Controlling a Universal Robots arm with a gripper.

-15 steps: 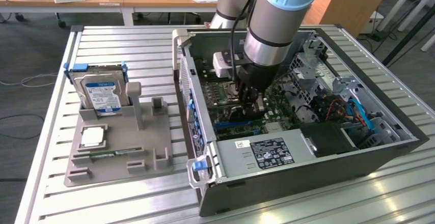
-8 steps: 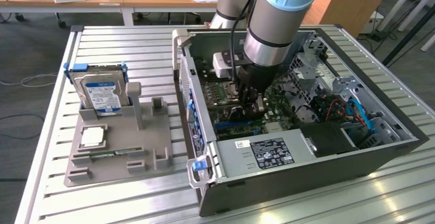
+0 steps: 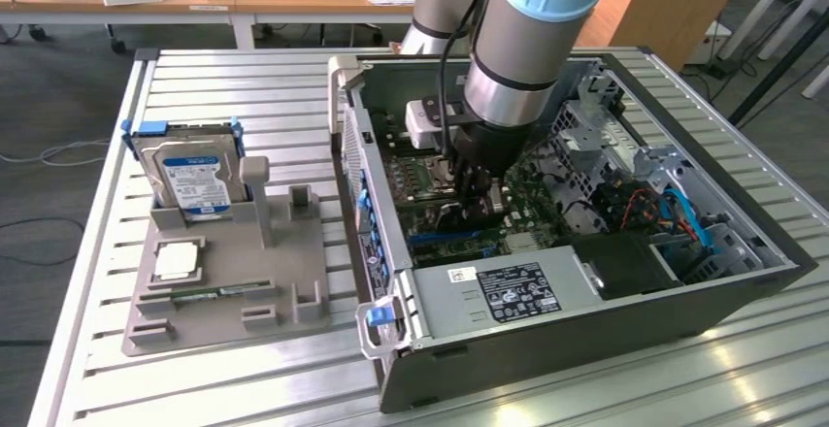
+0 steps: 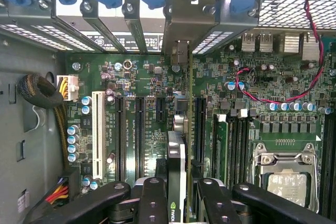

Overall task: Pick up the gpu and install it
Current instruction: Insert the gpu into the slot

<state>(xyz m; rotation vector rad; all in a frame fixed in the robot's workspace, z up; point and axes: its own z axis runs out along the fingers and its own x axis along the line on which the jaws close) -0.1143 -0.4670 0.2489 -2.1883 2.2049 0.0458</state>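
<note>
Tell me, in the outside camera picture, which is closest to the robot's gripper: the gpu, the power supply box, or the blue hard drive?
1. gpu, in the gripper, inside the case.
2. power supply box, at the case's near edge.
3. blue hard drive, far off toward the exterior view's left.

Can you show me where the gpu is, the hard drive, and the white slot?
gpu [image 4: 177, 182]: wrist view, on its black edge between the fingers.
hard drive [image 3: 194, 180]: exterior view, on its blue label.
white slot [image 4: 98, 132]: wrist view, on its long white body.

One open computer case [image 3: 570, 349], one gripper [image 4: 178, 192] inside it clasping one gpu [image 4: 177, 156], one hard drive [image 3: 194, 180] well apart, one grey holder tray [image 3: 194, 325].
</note>
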